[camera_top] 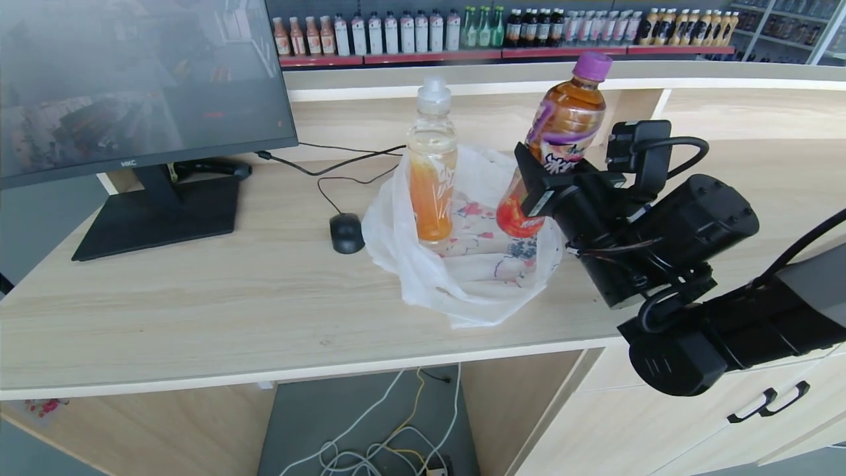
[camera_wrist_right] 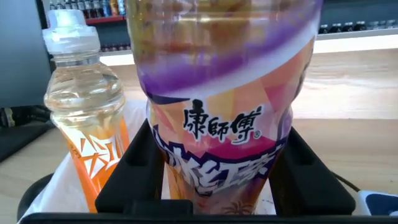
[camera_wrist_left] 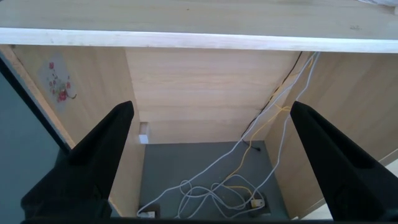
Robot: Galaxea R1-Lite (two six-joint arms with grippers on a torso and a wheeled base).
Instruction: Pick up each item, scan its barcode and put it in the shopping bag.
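A tea bottle with a purple cap [camera_top: 562, 139] is held tilted over the right side of the white shopping bag [camera_top: 462, 264], and my right gripper [camera_top: 538, 188] is shut on its lower label [camera_wrist_right: 224, 149]. A clear bottle with an orange label and white cap [camera_top: 432, 162] stands upright inside the bag, just left of the held bottle [camera_wrist_right: 84, 124]. My left gripper [camera_wrist_left: 211, 162] hangs open below the counter's front edge, with nothing between its fingers.
A monitor [camera_top: 132, 86] on a black stand occupies the counter's left, with a black mouse [camera_top: 346, 233] beside the bag. Cables [camera_wrist_left: 217, 180] lie on the floor under the counter. Shelves of bottles [camera_top: 502, 30] line the back wall.
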